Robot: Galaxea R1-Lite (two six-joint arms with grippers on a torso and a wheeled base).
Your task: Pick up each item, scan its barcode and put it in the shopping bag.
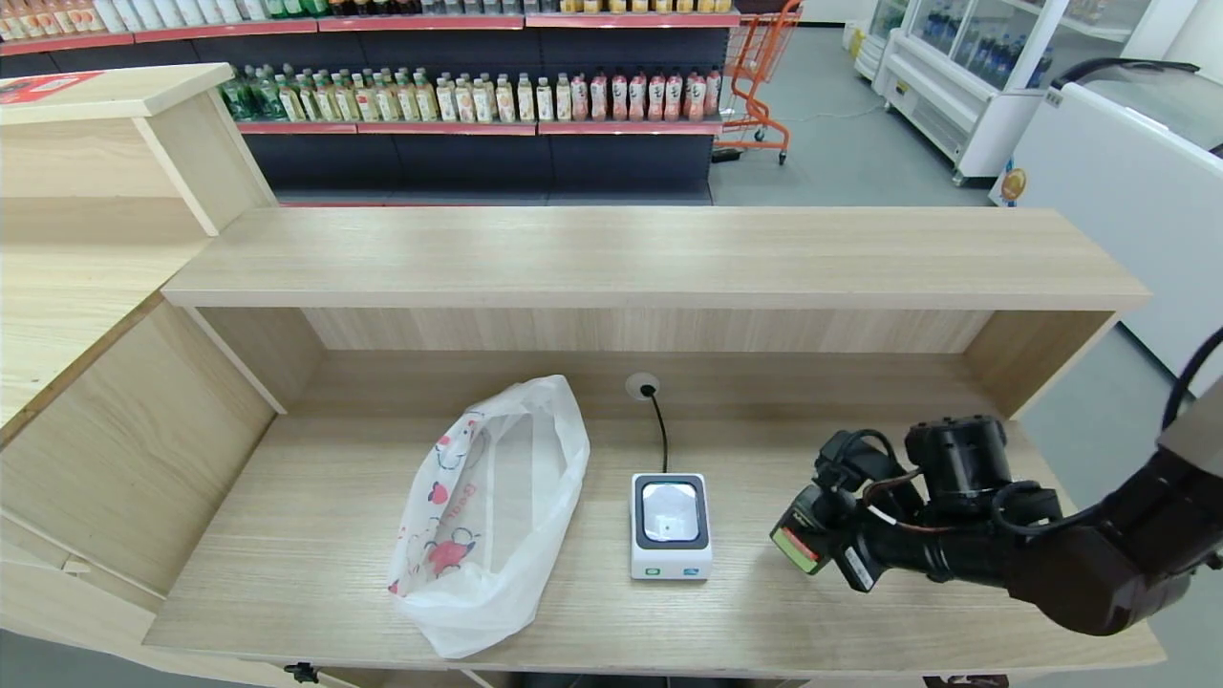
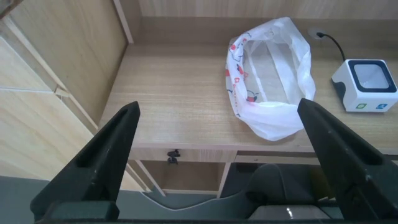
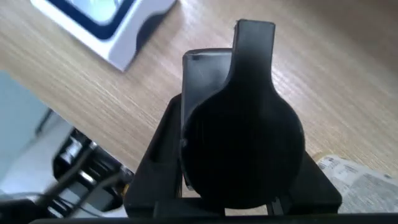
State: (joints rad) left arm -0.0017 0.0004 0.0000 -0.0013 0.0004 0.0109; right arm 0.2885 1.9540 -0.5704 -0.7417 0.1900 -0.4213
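A white plastic shopping bag (image 1: 487, 516) (image 2: 273, 112) with red cartoon prints lies on the wooden counter, left of centre, its mouth gaping. A white barcode scanner (image 1: 670, 524) (image 2: 365, 84) (image 3: 106, 25) sits just right of it, window facing up. My right gripper (image 1: 810, 537) (image 3: 230, 143) hangs low over the counter to the scanner's right, shut on a black item (image 1: 801, 543) (image 3: 242, 143) with a red and green label; its round dark body hides most of the fingers. My left gripper (image 2: 217, 165) is open with nothing in it, in front of and above the counter's front edge near the bag.
The scanner's black cable (image 1: 659, 420) runs back to a hole in the counter. A raised ledge (image 1: 650, 258) and side panels (image 1: 134, 449) wall the counter at the back and sides. Bare wood (image 1: 287, 535) lies left of the bag. Drink shelves (image 1: 478, 96) and freezers (image 1: 1127, 182) stand beyond.
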